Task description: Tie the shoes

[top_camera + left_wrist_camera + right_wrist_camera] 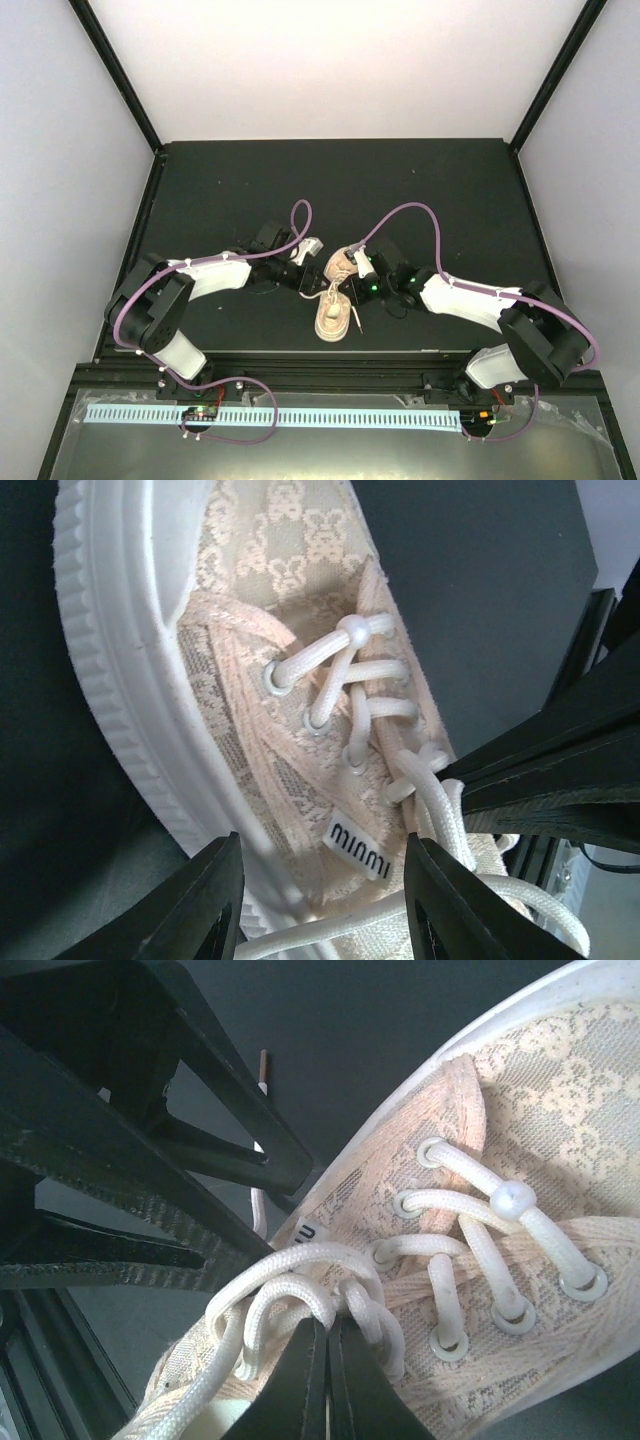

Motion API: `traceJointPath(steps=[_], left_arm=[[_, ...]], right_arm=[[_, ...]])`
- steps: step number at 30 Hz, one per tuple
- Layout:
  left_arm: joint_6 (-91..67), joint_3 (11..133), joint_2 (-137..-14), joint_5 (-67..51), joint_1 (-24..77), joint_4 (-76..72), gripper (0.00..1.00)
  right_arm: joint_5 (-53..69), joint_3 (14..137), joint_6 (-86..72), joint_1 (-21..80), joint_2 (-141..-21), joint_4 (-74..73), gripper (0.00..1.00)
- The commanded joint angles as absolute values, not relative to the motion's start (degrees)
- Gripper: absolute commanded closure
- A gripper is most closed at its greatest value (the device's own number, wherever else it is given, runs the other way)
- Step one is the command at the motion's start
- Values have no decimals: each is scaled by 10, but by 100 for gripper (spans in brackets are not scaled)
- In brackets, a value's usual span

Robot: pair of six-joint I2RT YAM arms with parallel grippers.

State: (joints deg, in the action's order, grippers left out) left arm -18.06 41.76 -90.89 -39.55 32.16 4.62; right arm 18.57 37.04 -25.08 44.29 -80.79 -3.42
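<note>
Heel end of shoe (331, 318) nearest, close to the bench (230, 190) front edge. Long axis near-to-far, toe seemingly at the far end. Sits between both end effectors. Fingers of left end effector (322, 842) apart, straddling the shoe's side; contact unclear. Fingers of right end effector (326, 1332) together, tips among the laces (300, 1260); pinch unclear.

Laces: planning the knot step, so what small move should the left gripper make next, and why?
Probably close the left gripper on the loose lace showing between its open fingers: the right gripper sits shut among the knot loops.
</note>
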Motion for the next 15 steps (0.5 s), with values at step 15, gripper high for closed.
traceJointPath(steps=[15], left_arm=[[-186,426,-917,-443,330,-14,53]], right_arm=[[193,386,-241,445,-828,-38,98]])
